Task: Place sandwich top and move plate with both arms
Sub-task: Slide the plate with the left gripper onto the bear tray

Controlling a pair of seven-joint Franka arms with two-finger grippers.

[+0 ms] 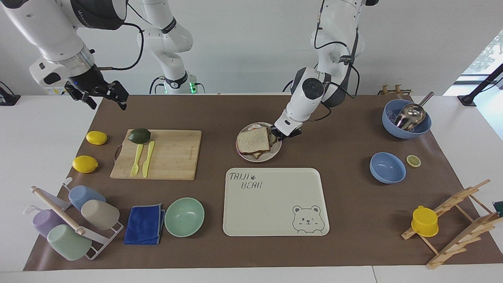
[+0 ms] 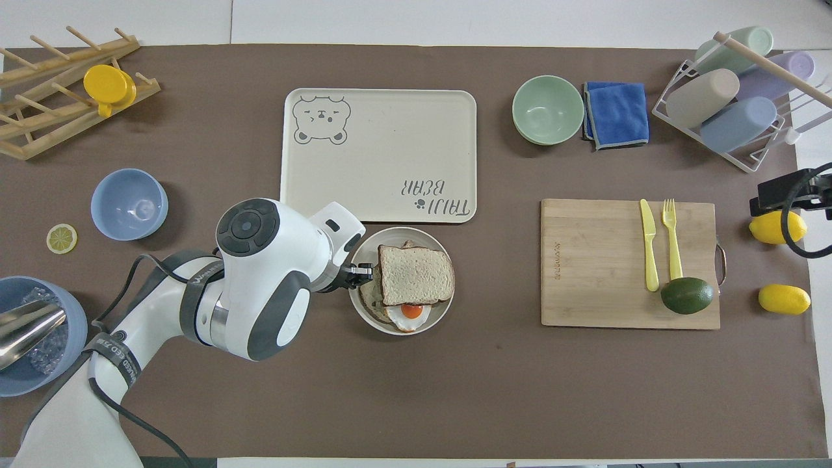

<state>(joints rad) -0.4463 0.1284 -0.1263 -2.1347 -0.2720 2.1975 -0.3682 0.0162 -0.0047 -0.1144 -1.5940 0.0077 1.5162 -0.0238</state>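
The sandwich top (image 1: 253, 140) (image 2: 416, 274), a plain brown-crusted slice, lies on a lower slice with a fried egg (image 2: 409, 312) peeking out, all on the small round plate (image 1: 272, 154) (image 2: 439, 309). My left gripper (image 1: 283, 133) (image 2: 356, 276) is shut on the plate's rim at the side toward the left arm's end. The plate sits just nearer to the robots than the bear-printed tray (image 1: 275, 204) (image 2: 377, 149). My right gripper (image 1: 103, 96) (image 2: 790, 195) hangs open, holding nothing, over the table corner at the right arm's end.
A cutting board (image 1: 165, 155) with a yellow fork, a knife and an avocado (image 1: 139, 135) lies toward the right arm's end, two lemons beside it. Blue bowls (image 1: 387, 168) stand toward the left arm's end. A green bowl (image 1: 184, 216), blue cloth and cup rack lie farther out.
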